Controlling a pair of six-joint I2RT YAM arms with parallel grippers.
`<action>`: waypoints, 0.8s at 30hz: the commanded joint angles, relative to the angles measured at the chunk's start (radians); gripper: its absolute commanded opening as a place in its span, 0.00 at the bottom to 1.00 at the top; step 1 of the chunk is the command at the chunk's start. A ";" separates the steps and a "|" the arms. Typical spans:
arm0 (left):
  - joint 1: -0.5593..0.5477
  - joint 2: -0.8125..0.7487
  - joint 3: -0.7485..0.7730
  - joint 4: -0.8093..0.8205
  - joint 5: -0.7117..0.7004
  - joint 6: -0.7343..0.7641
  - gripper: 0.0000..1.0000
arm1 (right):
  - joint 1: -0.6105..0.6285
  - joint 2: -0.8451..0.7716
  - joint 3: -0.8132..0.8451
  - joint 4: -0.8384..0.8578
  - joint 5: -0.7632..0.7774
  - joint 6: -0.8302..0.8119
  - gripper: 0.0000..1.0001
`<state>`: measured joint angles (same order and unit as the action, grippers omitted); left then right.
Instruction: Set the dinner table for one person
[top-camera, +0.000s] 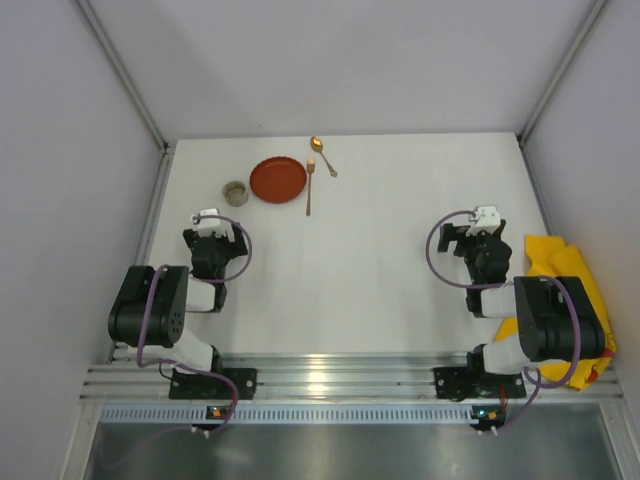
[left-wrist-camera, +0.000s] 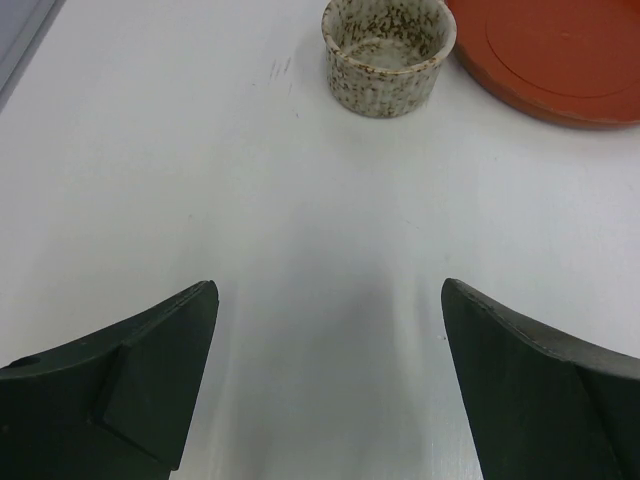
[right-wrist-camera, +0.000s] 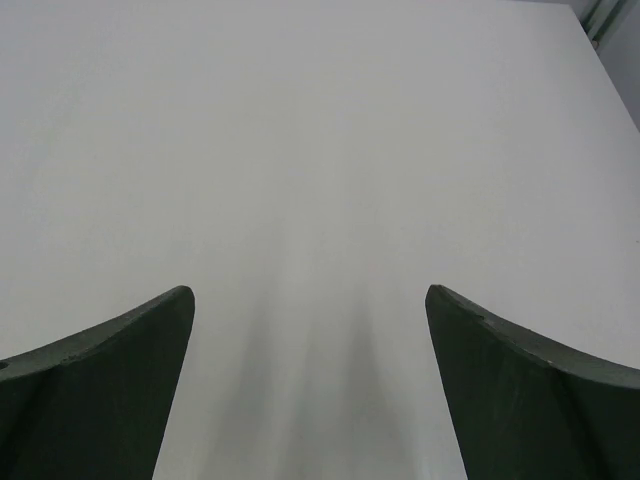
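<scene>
On the white dinner table (top-camera: 380, 260) a red plate (top-camera: 278, 180) lies at the far left-centre. A speckled cup (top-camera: 235, 192) stands just left of it. A copper fork (top-camera: 310, 186) lies right of the plate, and a copper spoon (top-camera: 322, 155) beyond it. My left gripper (top-camera: 213, 222) hovers a little nearer than the cup, open and empty. In the left wrist view the cup (left-wrist-camera: 388, 55) and plate (left-wrist-camera: 560, 55) sit ahead of the left gripper (left-wrist-camera: 330, 290). My right gripper (top-camera: 478, 222) is open over bare table on the right, and the right wrist view shows the gripper (right-wrist-camera: 310, 292) holding nothing.
A crumpled yellow cloth mat (top-camera: 560, 275) lies at the table's right edge, beside and partly under the right arm. Grey walls enclose the table on three sides. An aluminium rail (top-camera: 330, 380) runs along the near edge by the arm bases.
</scene>
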<state>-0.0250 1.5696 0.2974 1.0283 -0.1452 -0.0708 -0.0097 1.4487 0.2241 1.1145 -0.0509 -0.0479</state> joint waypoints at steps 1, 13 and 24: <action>0.003 0.000 0.012 0.078 0.016 0.008 0.98 | -0.013 0.001 0.026 0.061 -0.014 0.011 1.00; 0.003 0.006 0.020 0.070 0.059 0.025 0.99 | 0.166 -0.451 0.672 -1.185 0.010 0.202 1.00; -0.107 -0.114 0.375 -0.624 -0.065 0.016 0.99 | 0.113 -0.597 0.647 -1.734 0.325 0.588 1.00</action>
<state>-0.0929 1.5166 0.4240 0.7601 -0.1242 -0.0193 0.1192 0.8452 0.8139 -0.3676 0.1394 0.4889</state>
